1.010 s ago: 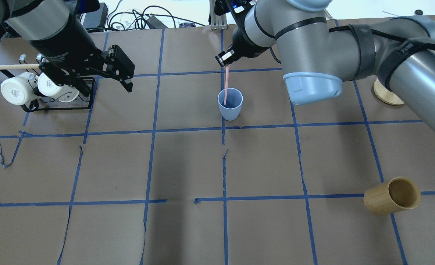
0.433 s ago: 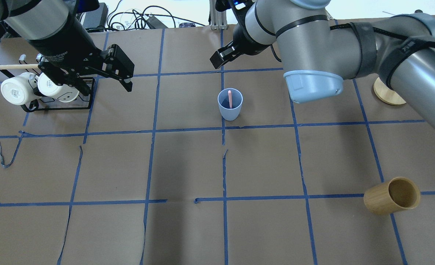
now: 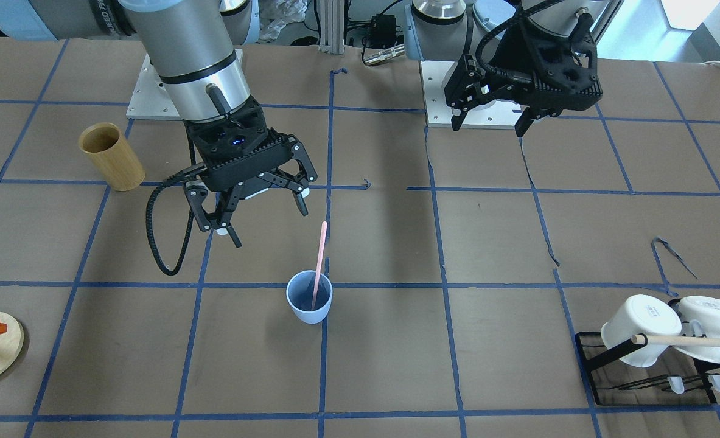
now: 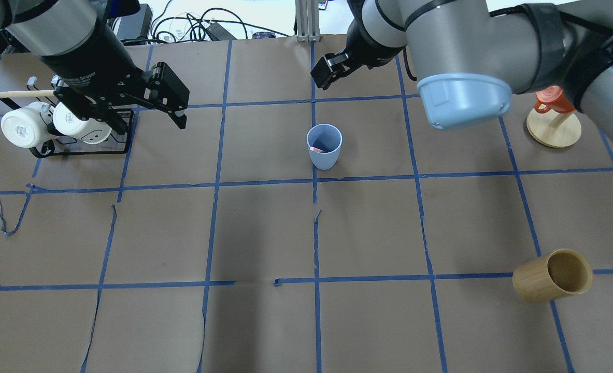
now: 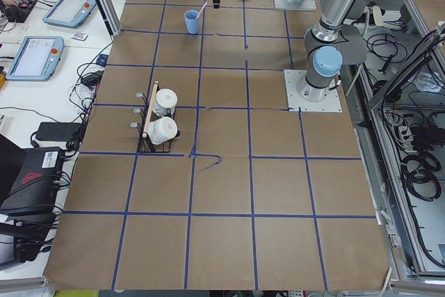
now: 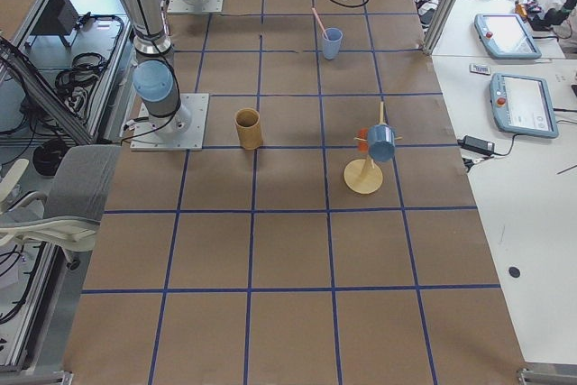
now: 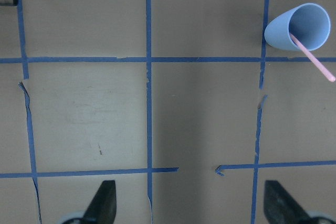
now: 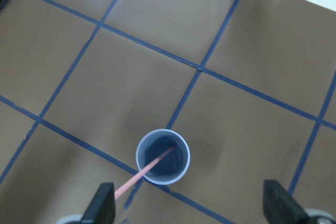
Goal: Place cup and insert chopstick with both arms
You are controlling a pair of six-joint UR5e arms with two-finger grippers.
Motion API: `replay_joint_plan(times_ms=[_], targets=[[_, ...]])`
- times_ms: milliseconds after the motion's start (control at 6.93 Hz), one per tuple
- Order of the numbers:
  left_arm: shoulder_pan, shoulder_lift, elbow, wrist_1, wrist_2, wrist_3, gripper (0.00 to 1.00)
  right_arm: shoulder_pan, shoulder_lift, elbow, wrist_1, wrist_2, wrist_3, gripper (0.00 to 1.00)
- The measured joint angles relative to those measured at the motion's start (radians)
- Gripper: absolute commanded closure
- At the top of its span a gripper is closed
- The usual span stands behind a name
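The light blue cup [image 4: 324,146] stands upright near the table's middle, also in the front view [image 3: 309,298]. The pink chopstick [image 3: 319,261] stands in it and leans on the rim, its top sticking well above; the wrist views show it too [image 8: 144,174] [image 7: 315,62]. My right gripper [image 3: 268,219] [image 4: 328,72] is open and empty, raised above and beside the cup, clear of the stick; overhead it is behind the cup. My left gripper [image 3: 490,125] is open and empty, high over the table, far from the cup [image 4: 151,127].
A black rack with two white mugs and a wooden rod [image 4: 52,124] stands at the left under my left arm. A tan wooden cylinder [image 4: 552,276] stands at the front right. A round wooden stand with an orange cup [image 4: 553,122] is at the right.
My right gripper opened and let go of the chopstick, which dropped into the cup. The gripper then rose and drew back to the right. The left arm has not moved.
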Motion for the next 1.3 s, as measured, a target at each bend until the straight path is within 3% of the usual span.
replay_joint_plan(times_ms=[577, 865, 1298], targets=[[0.012, 0.0, -0.002, 0.0, -0.001, 0.002, 0.0, -0.147, -0.105, -0.029, 0.521, -0.141, 0.073, 0.0], [0.014, 0.0, -0.003, 0.0, -0.001, 0.002, 0.0, -0.201, -0.133, -0.031, 0.634, -0.174, 0.094, 0.0], [0.014, 0.0, -0.004, 0.0, -0.002, 0.003, 0.0, -0.216, -0.156, -0.03, 0.682, -0.177, 0.098, 0.0]])
